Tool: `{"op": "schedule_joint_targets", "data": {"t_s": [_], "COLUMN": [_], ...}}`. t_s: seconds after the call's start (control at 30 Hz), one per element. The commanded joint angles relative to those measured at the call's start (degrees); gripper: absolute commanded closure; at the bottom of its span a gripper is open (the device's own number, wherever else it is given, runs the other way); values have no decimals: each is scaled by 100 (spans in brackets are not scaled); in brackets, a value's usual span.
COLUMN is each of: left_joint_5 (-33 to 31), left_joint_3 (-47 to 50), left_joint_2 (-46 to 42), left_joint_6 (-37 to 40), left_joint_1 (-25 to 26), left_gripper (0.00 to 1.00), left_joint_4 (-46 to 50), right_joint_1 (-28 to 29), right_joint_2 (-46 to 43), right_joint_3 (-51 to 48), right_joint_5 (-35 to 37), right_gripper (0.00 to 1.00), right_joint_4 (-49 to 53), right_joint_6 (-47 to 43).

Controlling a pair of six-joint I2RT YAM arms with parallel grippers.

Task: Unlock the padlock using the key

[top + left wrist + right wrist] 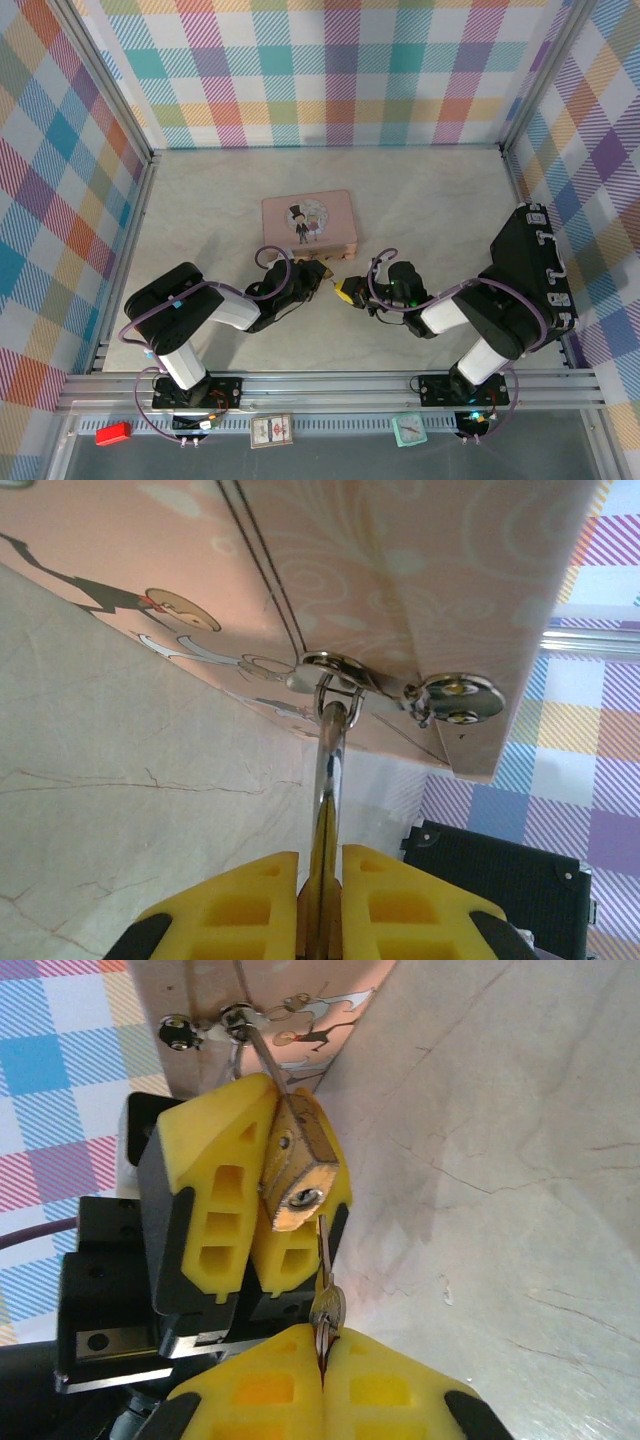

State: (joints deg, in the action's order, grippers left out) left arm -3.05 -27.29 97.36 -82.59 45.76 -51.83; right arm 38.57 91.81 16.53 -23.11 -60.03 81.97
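Observation:
The brass padlock [298, 1170] hangs by its silver shackle [330, 760] from the clasp ring [335, 675] of the pink tin [305, 222]. My left gripper [320, 905] is shut on the padlock body, and its yellow fingers [215, 1190] pinch it from both sides. The keyhole [305, 1198] faces my right gripper [322, 1355], which is shut on the small metal key [325, 1295]. The key's blade points up at the padlock's face, and its tip sits just right of the keyhole, outside it. In the top view both grippers [322, 280] [345, 291] meet in front of the tin.
The tin lies on a pale marble-look tabletop [430, 200] with plaid walls around it. The right arm's black body [500, 880] is in front and to the right of the tin's corner. A red block [113, 432], a card [271, 430] and a teal clock [408, 430] sit below the front rail.

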Motion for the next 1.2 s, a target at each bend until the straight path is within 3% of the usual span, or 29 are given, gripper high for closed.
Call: {"op": "schedule_joint_targets", "data": {"t_s": [0.0,0.5,0.9,1.17], "left_joint_5": [287,322,375,366], "left_joint_3": [92,132,92,145], "left_joint_2": [73,164,238,324], "left_joint_6": [-196,-264,-308,-346], "left_joint_1": [39,41,44,44], "left_gripper": [100,100,100,100], "left_joint_4": [-236,-380,-450,-602], "right_joint_1": [-25,-120,-288,-332], "right_joint_2": [57,424,1169,1085], "right_joint_3": [-97,-146,-222,-236], "right_joint_5": [-45,-183,-336,-387], "right_gripper": [100,100,100,100], "right_joint_4": [-480,-915,-2034,-2021], "right_joint_6": [23,89,538,460]}}
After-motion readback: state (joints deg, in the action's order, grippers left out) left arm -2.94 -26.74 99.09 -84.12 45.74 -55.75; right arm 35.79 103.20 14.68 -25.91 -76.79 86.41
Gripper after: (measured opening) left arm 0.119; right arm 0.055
